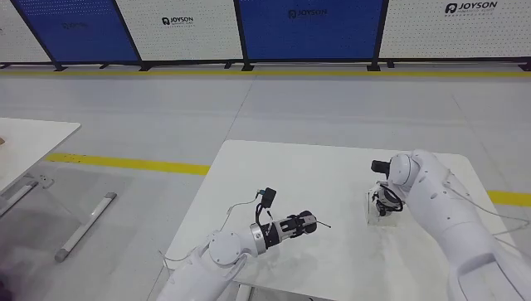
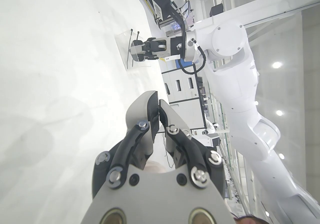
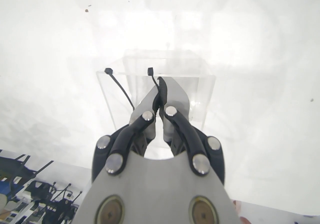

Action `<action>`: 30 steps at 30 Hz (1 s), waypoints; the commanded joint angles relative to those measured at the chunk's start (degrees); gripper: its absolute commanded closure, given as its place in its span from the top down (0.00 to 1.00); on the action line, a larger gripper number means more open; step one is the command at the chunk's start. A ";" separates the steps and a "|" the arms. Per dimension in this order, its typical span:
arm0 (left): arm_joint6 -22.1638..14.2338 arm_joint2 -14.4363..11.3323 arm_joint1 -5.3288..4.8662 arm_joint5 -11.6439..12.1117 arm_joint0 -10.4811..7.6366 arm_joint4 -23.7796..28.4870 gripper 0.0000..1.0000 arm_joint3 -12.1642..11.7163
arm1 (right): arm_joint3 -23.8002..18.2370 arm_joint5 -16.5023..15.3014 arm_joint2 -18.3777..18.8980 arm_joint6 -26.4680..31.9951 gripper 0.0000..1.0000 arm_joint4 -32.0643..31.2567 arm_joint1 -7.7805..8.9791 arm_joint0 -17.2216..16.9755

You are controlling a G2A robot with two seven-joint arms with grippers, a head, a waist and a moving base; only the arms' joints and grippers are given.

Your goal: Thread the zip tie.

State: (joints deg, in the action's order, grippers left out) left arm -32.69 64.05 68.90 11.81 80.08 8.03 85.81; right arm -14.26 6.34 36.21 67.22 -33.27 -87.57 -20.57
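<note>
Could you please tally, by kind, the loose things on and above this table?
Clear box: 1
Zip ties: 3, namely a free zip tie in the box, a second zip tie in the right gripper jaws, and apparently a thin strip in the left gripper.
Total: 4

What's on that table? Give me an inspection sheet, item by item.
Surface: white table.
Job's things: clear box holding loose zip tie, leaning on its wall, and held zip tie.
Clutter: dark specks.
Hands: right hand shut on held zip tie inside box; left hand shut on black strand, likely a zip tie.
Cables: black cable loops at left wrist.
Surroundings: pegboard panels, yellow floor line.
</note>
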 commanded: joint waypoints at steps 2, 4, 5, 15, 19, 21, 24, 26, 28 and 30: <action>0.00 0.00 0.00 0.00 0.00 0.00 0.00 0.00 | 0.52 -0.28 0.13 -0.16 0.00 0.00 -0.18 0.13; 0.00 0.00 0.00 0.00 0.00 0.00 0.00 0.00 | 0.85 -0.51 0.24 -0.28 0.00 -0.03 -0.27 0.26; 0.00 0.00 0.00 0.00 0.00 0.00 0.00 0.00 | 0.94 -0.61 0.29 -0.36 0.00 -0.05 -0.29 0.32; 0.00 0.00 0.00 0.00 0.00 0.00 0.00 0.00 | 0.99 -2.10 1.05 -1.58 0.00 -0.23 -0.07 0.31; 0.00 0.00 0.00 0.00 0.00 0.00 0.00 0.00 | 0.60 -3.44 1.69 -2.62 0.00 0.14 0.32 0.05; 0.00 0.00 0.00 0.00 0.00 0.00 0.00 0.00 | 0.22 -3.69 2.00 -3.27 0.00 0.18 0.58 -0.14; 0.00 0.00 0.00 0.00 0.00 0.00 0.00 0.00 | -0.55 -3.93 2.44 -3.61 0.00 0.14 1.02 -0.36; 0.00 0.00 0.00 0.00 0.00 0.00 0.00 0.00 | -1.27 -3.99 2.61 -3.35 0.00 -0.01 1.27 -0.56; 0.00 0.00 0.00 0.00 0.00 0.00 0.00 0.00 | -2.17 -3.74 2.81 -3.26 0.00 -0.32 1.59 -0.85; 0.00 0.00 0.00 0.00 0.00 0.00 0.00 0.00 | -3.05 -3.41 2.95 -3.01 0.00 -0.64 1.85 -1.13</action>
State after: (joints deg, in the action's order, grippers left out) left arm -32.69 64.05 68.90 11.81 80.08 8.03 85.81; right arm -16.92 2.75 39.10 64.10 -33.77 -85.84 -21.59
